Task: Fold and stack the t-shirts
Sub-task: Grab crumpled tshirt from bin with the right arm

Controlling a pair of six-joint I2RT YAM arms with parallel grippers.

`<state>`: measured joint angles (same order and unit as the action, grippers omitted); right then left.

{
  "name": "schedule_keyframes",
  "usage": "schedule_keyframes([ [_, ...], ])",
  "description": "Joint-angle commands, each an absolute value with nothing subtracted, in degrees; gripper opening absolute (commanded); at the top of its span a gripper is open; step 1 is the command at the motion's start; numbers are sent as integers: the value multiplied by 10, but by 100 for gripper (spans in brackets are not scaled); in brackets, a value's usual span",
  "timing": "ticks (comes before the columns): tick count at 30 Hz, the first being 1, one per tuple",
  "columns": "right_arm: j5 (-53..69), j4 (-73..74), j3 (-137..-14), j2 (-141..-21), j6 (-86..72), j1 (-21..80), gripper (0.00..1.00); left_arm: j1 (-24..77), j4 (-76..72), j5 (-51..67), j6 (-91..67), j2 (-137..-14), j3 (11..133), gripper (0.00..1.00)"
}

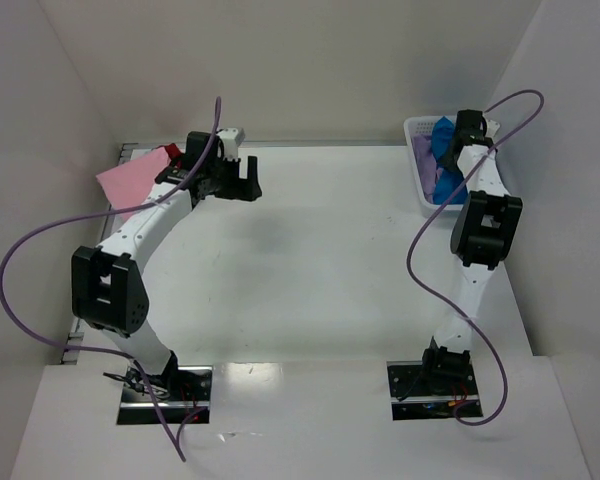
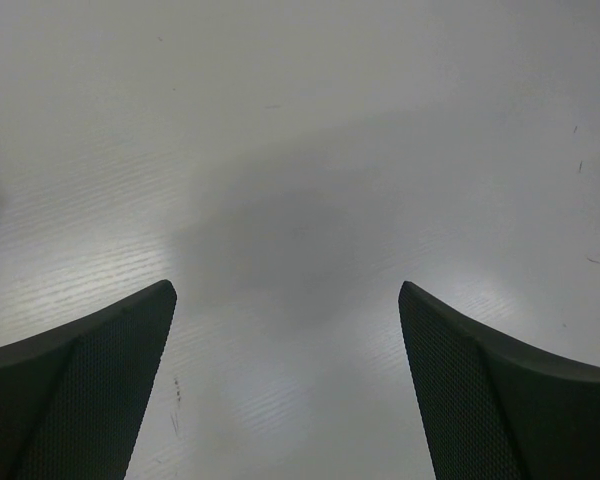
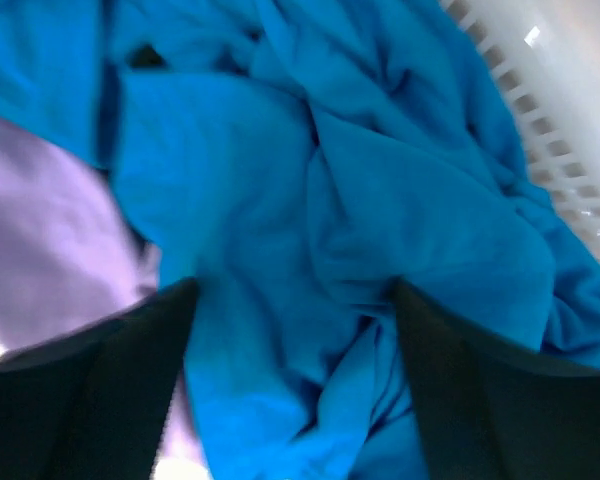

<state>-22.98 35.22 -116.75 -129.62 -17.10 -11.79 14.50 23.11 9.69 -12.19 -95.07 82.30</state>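
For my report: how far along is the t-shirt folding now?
Looks done: a flat pink cloth t-shirt at far left, red cloth beside it. In hand: the right gripper, jaws apart, over the bright blue cloth t-shirt in the white plastic mesh basket. Left: that and the lavender t-shirt.

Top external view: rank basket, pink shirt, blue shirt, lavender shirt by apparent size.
1. white basket, largest footprint
2. pink shirt
3. blue shirt and lavender shirt: their visible patches look alike and the right arm partly hides both, so they are left unranked.
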Motion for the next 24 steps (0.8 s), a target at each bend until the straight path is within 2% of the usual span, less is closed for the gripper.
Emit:
schedule_keyframes([
  [1, -245, 372, -1198, -1321, -164, -121, 69, 147, 223, 103, -130, -968, 861, 100],
  [2, -245, 372, -1204, -1326, -164, -121, 65, 147, 223, 103, -135, -968, 867, 100],
  [3, -245, 372, -1204, -1331, -164, -121, 54, 147, 223, 103, -135, -973, 867, 100],
  [6, -245, 377, -1204, -1332, -164, -121, 34, 147, 223, 103, -135, -973, 872, 100],
  [7, -245, 377, -1204, -1332, -164, -121, 18, 147, 228, 103, -135, -973, 872, 100],
  [9, -256, 383, -1204, -1317, -172, -121, 0, 147, 229, 103, -135, -973, 872, 100],
  [14, -261, 372, -1147, -1234, -177, -121, 0, 147, 229, 108, -135, -967, 867, 100],
  [15, -254, 360, -1125, -1177, -178, -121, 0, 147, 229, 115, -135, -962, 854, 100],
  [20, -229, 337, -1091, -1073, -178, -101, 0, 147, 199, 144, -130, -926, 842, 100],
  [24, -120, 322, -1085, -976, -196, -67, 0, 147, 171, 181, -130, -883, 817, 100],
])
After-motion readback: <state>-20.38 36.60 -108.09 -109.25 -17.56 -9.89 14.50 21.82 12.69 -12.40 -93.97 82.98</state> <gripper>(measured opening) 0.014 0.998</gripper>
